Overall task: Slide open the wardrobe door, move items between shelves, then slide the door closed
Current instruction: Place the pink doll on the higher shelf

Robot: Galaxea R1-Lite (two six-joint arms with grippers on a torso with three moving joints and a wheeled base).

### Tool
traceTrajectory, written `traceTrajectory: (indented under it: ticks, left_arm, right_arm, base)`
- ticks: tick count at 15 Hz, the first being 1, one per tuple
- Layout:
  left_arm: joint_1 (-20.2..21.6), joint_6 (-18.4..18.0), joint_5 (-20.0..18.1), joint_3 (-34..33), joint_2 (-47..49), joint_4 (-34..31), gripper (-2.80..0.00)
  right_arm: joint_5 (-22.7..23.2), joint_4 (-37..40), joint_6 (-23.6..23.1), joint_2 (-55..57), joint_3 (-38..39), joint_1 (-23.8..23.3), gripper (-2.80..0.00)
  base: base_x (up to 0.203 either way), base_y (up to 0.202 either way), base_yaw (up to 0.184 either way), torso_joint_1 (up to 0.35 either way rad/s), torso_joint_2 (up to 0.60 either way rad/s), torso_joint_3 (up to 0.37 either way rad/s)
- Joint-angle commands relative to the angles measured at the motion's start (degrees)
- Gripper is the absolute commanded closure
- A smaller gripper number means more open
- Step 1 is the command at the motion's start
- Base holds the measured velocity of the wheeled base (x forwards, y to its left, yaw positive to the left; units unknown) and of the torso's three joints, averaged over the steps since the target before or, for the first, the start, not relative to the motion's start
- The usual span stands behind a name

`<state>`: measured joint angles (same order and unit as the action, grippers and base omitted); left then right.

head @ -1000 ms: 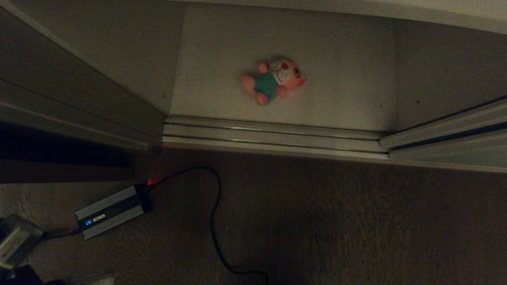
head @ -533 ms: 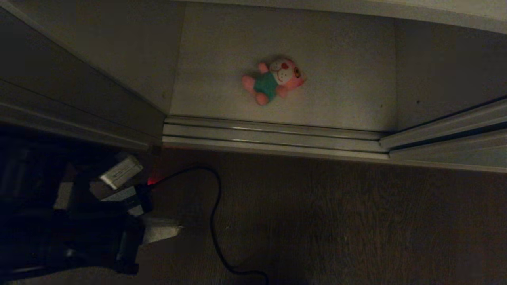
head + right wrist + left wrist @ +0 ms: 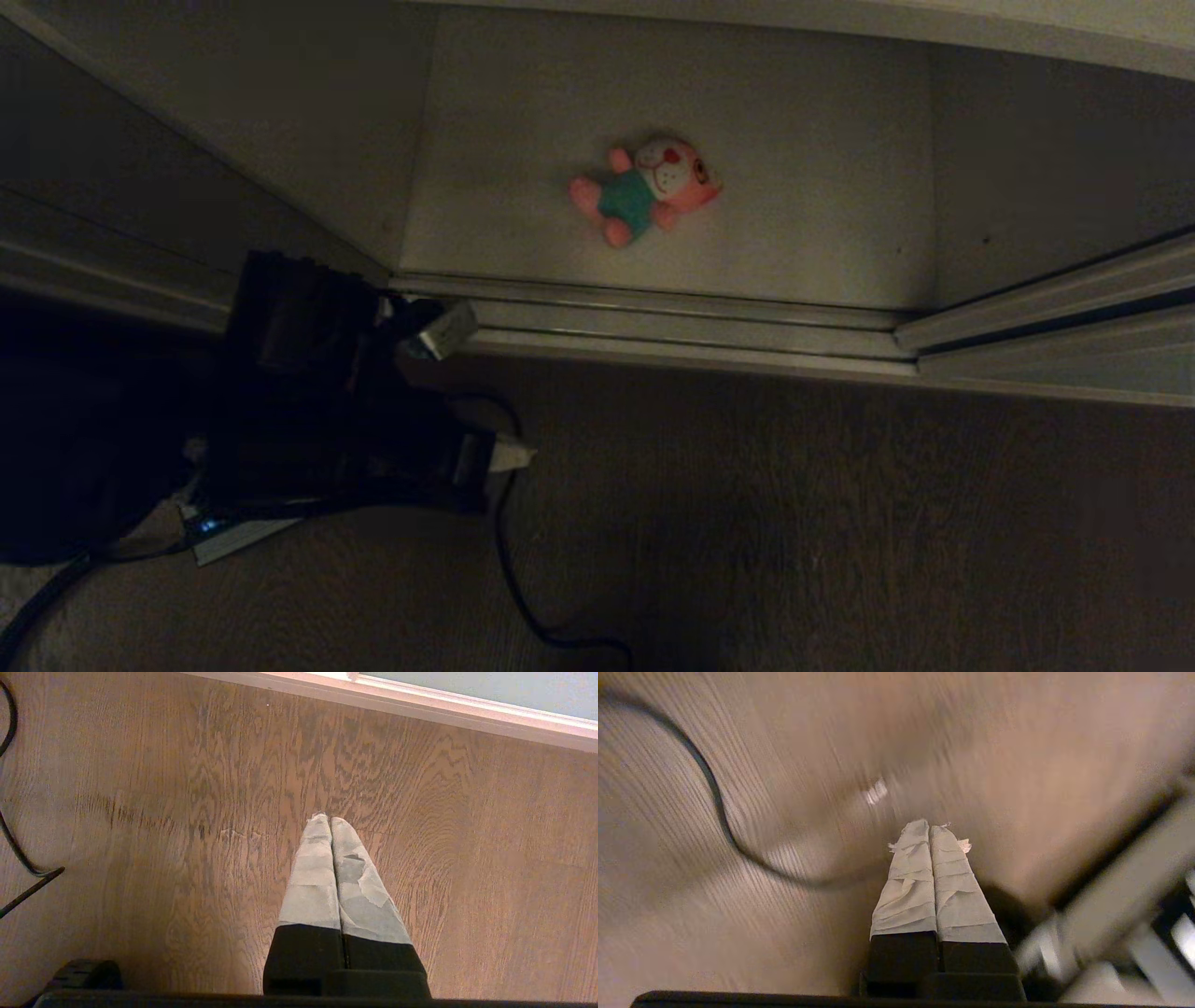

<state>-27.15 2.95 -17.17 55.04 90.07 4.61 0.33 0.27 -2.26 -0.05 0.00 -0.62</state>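
While the pink toy (image 3: 644, 189) lies untouched on the far shelf (image 3: 803, 215), we swing our left gripper (image 3: 509, 455) up from the near left, fingers (image 3: 908, 882) pressed together and empty, door open.

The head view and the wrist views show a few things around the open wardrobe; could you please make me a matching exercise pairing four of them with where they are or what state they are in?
Things:
1. pink plush toy
2. left gripper
3. black cable
4. right gripper

Places or states:
A. shut, empty, above bare wooden floor, out of the head view
B. lying on the white shelf inside the wardrobe
C. shut, empty, over the floor in front of the door track
D. curling across the wooden floor

Pairs: 1-B, 2-C, 3-D, 4-A
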Motion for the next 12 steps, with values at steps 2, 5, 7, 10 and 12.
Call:
traceTrajectory:
  ticks: [2,5,7,10,12]
  left_arm:
    - [-1.72,1.21,8.43,6.13,10.17,7.47,0.0]
    - [-2.78,3.0,16.02,12.9,14.47,15.52,-2.8]
    - [-2.9,4.83,18.38,16.77,17.41,18.8,-2.8]
    - [-3.19,6.54,19.58,20.91,21.66,24.11,-2.8]
    - [-3.26,6.63,19.72,22.72,23.56,26.61,-2.8]
  right_arm:
    - [0.02,0.0,-0.03,0.05,0.18,0.01,0.0]
    - [0.02,0.0,-0.03,0.05,0.18,0.01,0.0]
    - [0.02,0.0,-0.03,0.05,0.18,0.01,0.0]
    - [0.02,0.0,-0.03,0.05,0.2,0.01,0.0]
    - [0.02,0.0,-0.03,0.05,0.18,0.01,0.0]
  base:
    - [0.0,0.0,0.0,0.0,0.0,0.0]
    - [0.0,0.0,0.0,0.0,0.0,0.0]
    - [0.0,0.0,0.0,0.0,0.0,0.0]
    - [0.0,0.0,0.0,0.0,0.0,0.0]
    - [0.0,0.0,0.0,0.0,0.0,0.0]
